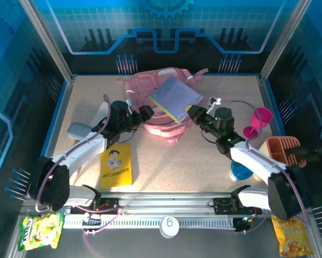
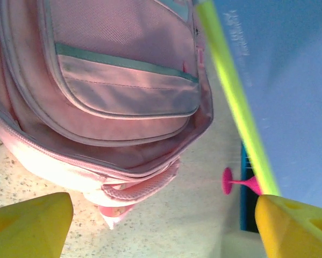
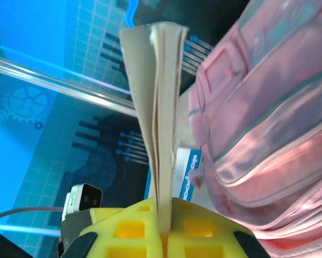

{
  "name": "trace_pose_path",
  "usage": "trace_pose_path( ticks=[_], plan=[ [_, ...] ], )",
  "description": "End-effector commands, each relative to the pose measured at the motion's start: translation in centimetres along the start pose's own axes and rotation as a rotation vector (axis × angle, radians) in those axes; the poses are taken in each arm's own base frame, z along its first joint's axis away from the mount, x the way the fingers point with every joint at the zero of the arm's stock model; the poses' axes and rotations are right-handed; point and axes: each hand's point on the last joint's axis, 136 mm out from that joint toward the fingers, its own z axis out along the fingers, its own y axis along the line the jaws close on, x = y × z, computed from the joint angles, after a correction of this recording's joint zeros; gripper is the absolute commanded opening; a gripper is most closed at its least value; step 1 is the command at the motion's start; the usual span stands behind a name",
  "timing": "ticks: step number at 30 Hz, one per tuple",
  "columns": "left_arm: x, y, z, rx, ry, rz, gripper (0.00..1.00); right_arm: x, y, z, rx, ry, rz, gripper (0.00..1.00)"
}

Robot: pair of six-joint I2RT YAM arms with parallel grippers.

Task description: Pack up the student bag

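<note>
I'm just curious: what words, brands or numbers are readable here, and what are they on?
No text is legible.
On the yellow booklet: a cartoon figure and print, too small.
On the blue notebook: faint cover lettering, blurred.
On the snack bags, left and right: print too small.
On the blue strip beside the student bag: white letters, blurred.

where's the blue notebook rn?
Top view: far centre of the table, lying tilted over the pink student bag. The blue notebook has its right corner pinched in the right hand; the open left hand sits close on its left.
</note>
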Motion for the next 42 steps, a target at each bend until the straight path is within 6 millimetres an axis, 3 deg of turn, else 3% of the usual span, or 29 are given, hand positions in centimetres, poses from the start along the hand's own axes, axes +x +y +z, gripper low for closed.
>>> trace_pose_path(
  ticks=[1,8,16,27,36,42],
  plan=[
    [-0.1,-0.2,0.9,-0.109,0.018,0.303,0.96,-2.0,-1.1,-2.8,0.078,-0.068,-0.116,0.02],
    [0.7,-1.7,5.6,-0.179,0.122,0.64,0.99,-4.4,-4.2,-8.8,0.261,-0.16,-0.151,0.03],
    [0.4,0.7,11.4,-0.422,0.243,0.996,0.98,-4.7,-6.1,-12.3,0.374,-0.181,-0.148,0.04],
    [0.4,3.1,15.1,-0.541,0.386,1.177,0.78,-5.0,-5.7,-12.2,0.356,-0.164,-0.147,0.05],
    [0.4,3.1,16.8,-0.625,0.388,1.334,0.58,-5.6,-5.0,-12.1,0.351,-0.161,-0.157,0.05],
    [-0.1,1.3,16.8,-0.587,0.36,1.338,0.34,-5.9,-4.5,-12.3,0.36,-0.161,-0.171,0.05]
  ],
)
